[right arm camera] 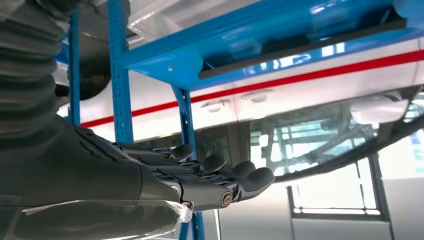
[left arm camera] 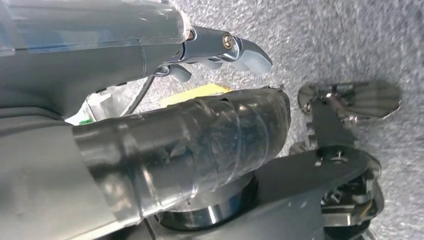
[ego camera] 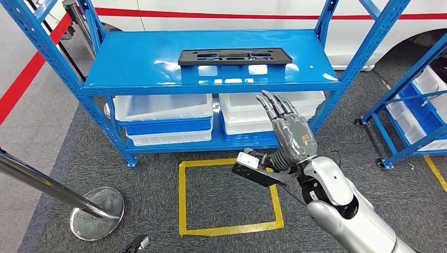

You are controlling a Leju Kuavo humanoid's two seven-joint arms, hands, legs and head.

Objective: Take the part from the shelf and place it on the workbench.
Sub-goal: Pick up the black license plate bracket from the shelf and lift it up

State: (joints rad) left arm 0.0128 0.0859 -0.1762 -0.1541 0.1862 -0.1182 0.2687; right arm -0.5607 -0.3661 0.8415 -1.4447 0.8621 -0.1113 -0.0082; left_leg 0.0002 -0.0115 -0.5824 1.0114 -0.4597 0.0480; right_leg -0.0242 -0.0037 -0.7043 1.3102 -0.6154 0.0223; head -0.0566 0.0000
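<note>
The flat black plastic part (ego camera: 234, 56) with cut-out slots lies on the top deck of the blue metal shelf (ego camera: 132, 63), about midway between front and back — untouched. The right hand (ego camera: 287, 126) is raised in front of the shelf, above the level of the deck's front lip, fingers extended and slightly apart, holding nothing. The left hand (left arm camera: 150, 95) hangs over grey carpet (left arm camera: 350, 40) — fingers seem loosely extended, but whether it is open I cannot tell. White plastic bins (ego camera: 163, 108) sit on the lower shelf.
</note>
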